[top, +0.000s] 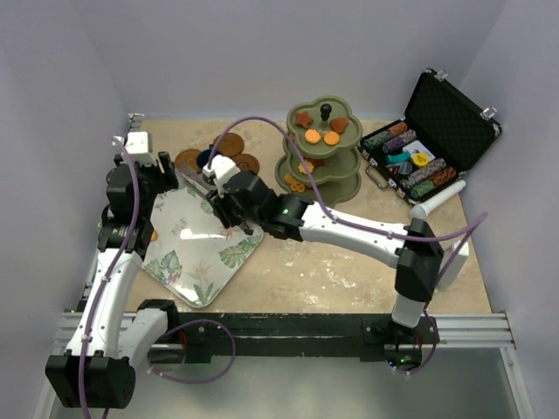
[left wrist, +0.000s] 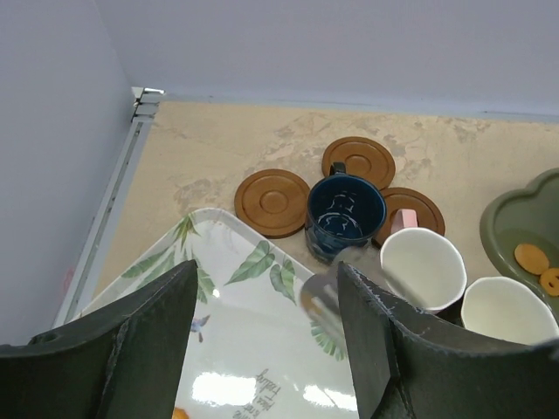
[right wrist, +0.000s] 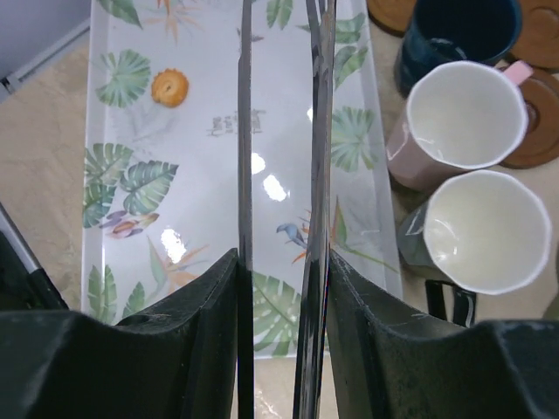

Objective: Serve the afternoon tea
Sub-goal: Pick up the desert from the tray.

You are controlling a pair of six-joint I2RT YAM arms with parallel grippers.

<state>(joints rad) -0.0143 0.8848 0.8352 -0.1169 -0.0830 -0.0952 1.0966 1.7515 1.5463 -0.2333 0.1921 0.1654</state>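
My right gripper (top: pixel 229 202) is shut on metal tongs (right wrist: pixel 244 131) whose two blades reach out over the leaf-patterned tray (right wrist: pixel 131 192). One round orange biscuit (right wrist: pixel 169 87) lies on the tray, left of the blades. My left gripper (left wrist: pixel 266 279) is open and empty above the tray's far end. The navy cup (left wrist: pixel 345 214) stands among three brown saucers (left wrist: pixel 272 202). The pinkish-white cup (left wrist: pixel 422 268) and cream cup (left wrist: pixel 508 310) stand beside the tray. The olive-green stand (top: pixel 319 148) holds several biscuits (top: pixel 312 135).
An open black case of poker chips (top: pixel 428 140) stands at the back right, with a white cylinder (top: pixel 441 201) in front of it. A white block (top: pixel 138 144) sits on the right side of the table. Walls close in on the left and back.
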